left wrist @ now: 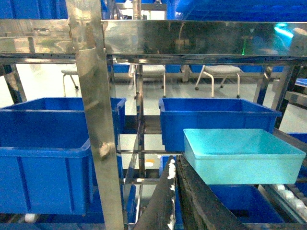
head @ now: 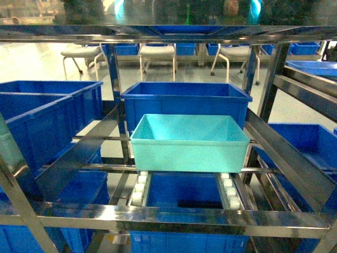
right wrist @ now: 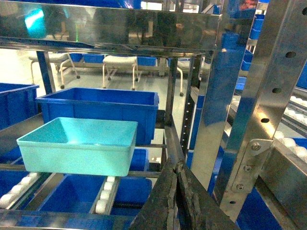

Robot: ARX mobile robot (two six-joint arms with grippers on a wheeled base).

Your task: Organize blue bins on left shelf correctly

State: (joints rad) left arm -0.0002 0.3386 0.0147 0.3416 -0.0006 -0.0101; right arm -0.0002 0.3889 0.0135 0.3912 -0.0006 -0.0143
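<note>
A light turquoise bin (head: 189, 142) rests level on the white roller tracks (head: 139, 191) of the steel shelf (head: 174, 217), in front of a royal-blue bin (head: 187, 100). Neither gripper shows in the head view. In the left wrist view my left gripper (left wrist: 174, 158) is shut and empty. It sits just left of and below the turquoise bin (left wrist: 242, 155), apart from it. In the right wrist view my right gripper (right wrist: 176, 163) is also shut and empty. It is to the right of the turquoise bin (right wrist: 79, 146), near the bin's lower right corner and not touching it.
Royal-blue bins fill the neighbouring bay on the left (head: 47, 116), the tier below (head: 184, 197) and the right side (head: 310, 145). A steel upright (left wrist: 96, 120) stands left of my left gripper, another (right wrist: 220, 115) right of my right gripper. White chairs (head: 158, 52) stand behind the rack.
</note>
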